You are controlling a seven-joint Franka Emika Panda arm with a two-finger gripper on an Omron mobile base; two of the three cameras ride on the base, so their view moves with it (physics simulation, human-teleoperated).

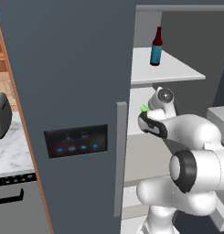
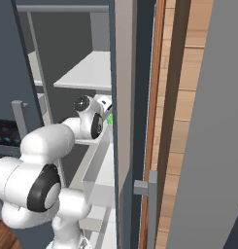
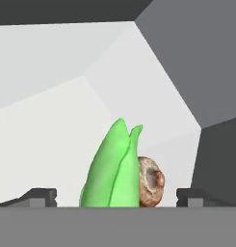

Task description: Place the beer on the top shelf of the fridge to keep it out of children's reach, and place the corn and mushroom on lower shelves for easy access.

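Green corn (image 3: 112,169) lies between wide gripper (image 3: 117,198) tips, mushroom (image 3: 150,181) beside it, lower shelf (image 3: 52,144). Beer (image 1: 156,47) already on top shelf (image 1: 177,68). Next: withdraw arm.

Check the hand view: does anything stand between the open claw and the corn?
Nothing visible does. The corn lies directly ahead, midway between the tips of the open claw. The mushroom sits against the corn's side, partly behind it, not in front.
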